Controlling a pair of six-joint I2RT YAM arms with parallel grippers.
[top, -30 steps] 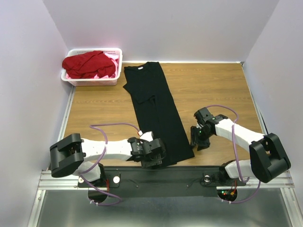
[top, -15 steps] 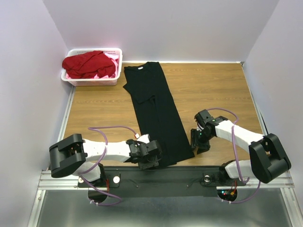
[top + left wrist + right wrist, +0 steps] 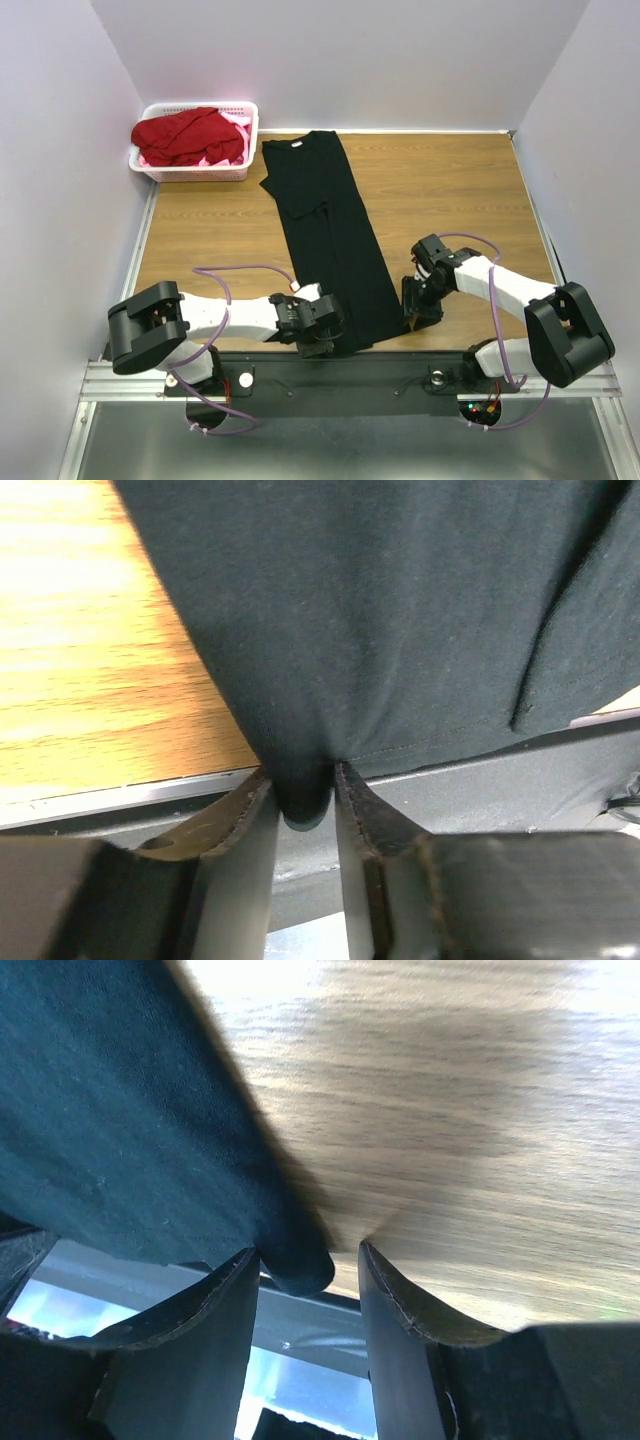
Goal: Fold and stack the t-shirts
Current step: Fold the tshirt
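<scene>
A large black t-shirt lies folded lengthwise into a long strip, collar at the far end and hem at the near table edge. My left gripper is at the hem's near-left corner. In the left wrist view it is shut on a pinch of the black cloth. My right gripper is at the hem's near-right corner. In the right wrist view it is open, with the shirt corner between the jaws, against one finger and apart from the other. Red and pink shirts lie bunched in the basket.
The white slotted basket stands at the far-left corner of the wooden table. Grey walls enclose the left, back and right sides. The black metal rail with the arm bases runs just below the hem.
My right gripper has moved down and left, closing in on the hem's right corner. My left gripper has barely shifted at the left corner. The shirt lies as before.
</scene>
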